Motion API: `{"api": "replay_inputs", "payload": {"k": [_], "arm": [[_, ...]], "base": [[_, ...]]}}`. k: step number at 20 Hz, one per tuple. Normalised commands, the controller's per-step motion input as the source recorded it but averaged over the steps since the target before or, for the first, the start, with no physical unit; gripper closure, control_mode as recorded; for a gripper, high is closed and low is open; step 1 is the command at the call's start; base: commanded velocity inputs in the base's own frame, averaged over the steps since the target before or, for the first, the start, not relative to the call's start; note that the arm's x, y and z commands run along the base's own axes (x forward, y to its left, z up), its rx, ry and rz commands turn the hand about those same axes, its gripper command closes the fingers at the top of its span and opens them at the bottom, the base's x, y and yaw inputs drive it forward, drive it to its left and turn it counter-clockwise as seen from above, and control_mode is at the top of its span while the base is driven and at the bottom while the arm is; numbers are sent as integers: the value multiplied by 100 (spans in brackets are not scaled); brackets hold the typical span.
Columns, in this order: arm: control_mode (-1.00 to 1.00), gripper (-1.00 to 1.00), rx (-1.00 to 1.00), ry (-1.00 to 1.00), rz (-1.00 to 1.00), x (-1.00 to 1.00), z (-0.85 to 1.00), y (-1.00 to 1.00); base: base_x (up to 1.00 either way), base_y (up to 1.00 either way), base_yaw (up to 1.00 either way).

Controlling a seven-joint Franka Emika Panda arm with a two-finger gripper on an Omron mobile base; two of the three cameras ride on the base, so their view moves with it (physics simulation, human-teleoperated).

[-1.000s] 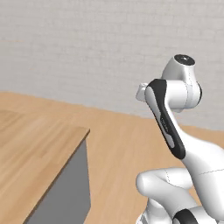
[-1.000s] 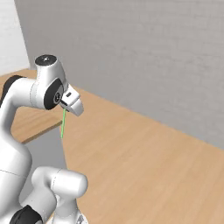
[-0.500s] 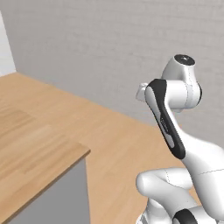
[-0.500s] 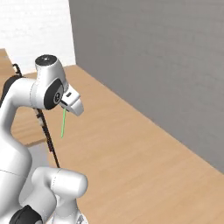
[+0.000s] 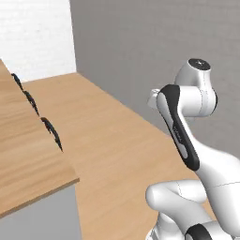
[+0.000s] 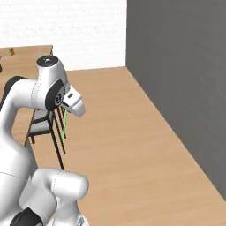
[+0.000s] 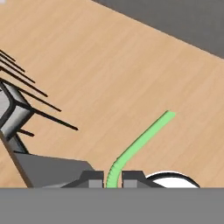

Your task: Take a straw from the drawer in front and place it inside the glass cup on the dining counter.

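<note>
My gripper (image 7: 112,179) is shut on the straw (image 7: 140,142), a thin bright-green stick that bends up and to the right from between the two dark fingertips (image 7: 92,177). From the right base view the straw (image 6: 64,125) hangs straight down under the gripper (image 6: 67,109), above the wood floor. At the left of the left base view lies the light-wood dining counter (image 5: 26,157). The glass cup and the drawer are out of view.
Dark stool backs (image 5: 51,132) stand along the counter's edge. A dark-framed stool (image 6: 44,126) stands just beyond the arm, and its legs (image 7: 26,94) reach in from the left of the hand view. A dark grey wall (image 6: 176,75) runs along the right. Open wood floor (image 6: 123,145) lies between.
Both base views have swung, so the base has turned; the stools and more of the white brick wall have come into view. The straw stays held in the shut gripper, in the same pose.
</note>
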Motion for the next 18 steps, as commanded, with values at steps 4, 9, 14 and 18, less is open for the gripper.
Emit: {"api": "replay_inputs", "payload": {"k": [4,9,14,18], "arm": [[100,100,0,0,0,0,0,0],[100,100,0,0,0,0,0,0],[100,100,0,0,0,0,0,0],[100,100,0,0,0,0,0,0]], "base": [[94,-58,58],[100,-62,51],[100,-68,49],[100,-65,49]]}}
